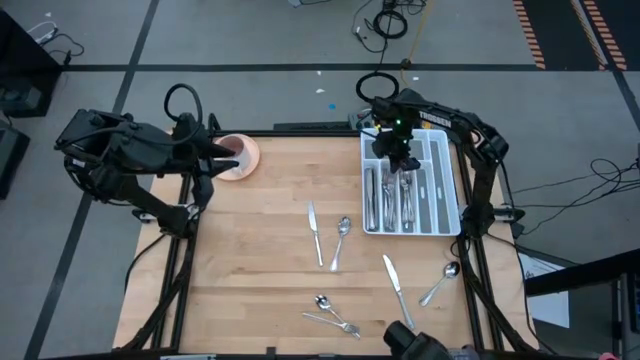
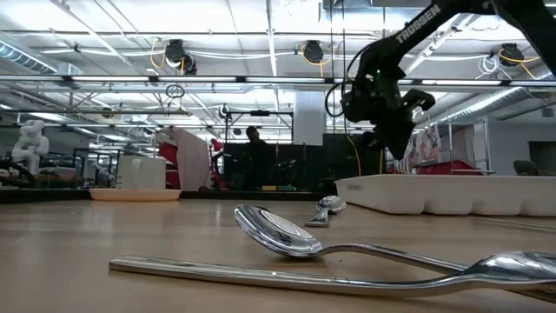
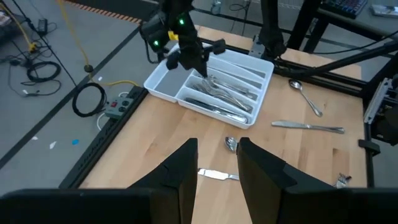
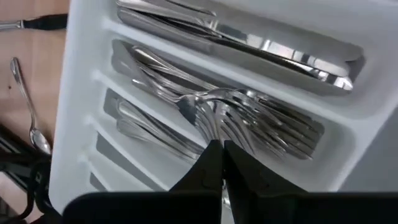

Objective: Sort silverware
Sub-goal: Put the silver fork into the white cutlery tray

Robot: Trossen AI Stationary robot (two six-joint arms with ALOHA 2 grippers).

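The divided tray [image 1: 447, 190] sits at the table's [image 1: 260, 260] two o'clock, forks [image 4: 249, 121] and knives [image 4: 280, 50] in neighbouring compartments. The cup on its saucer [image 1: 238, 156] stands at ten o'clock. Loose silverware lies about: a knife [image 1: 315, 234] and spoon [image 1: 341, 240] near the centre, a knife [image 1: 395, 285] and spoon [image 1: 440, 283] at four o'clock, a fork [image 1: 333, 322] and spoon [image 1: 321, 300] at six.

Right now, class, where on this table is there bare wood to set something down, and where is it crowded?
Bare wood: the left half of the table, below the pink cup, left of the knife. Crowded: the white tray under the right tool, and the front right, with a knife, spoons and a fork.
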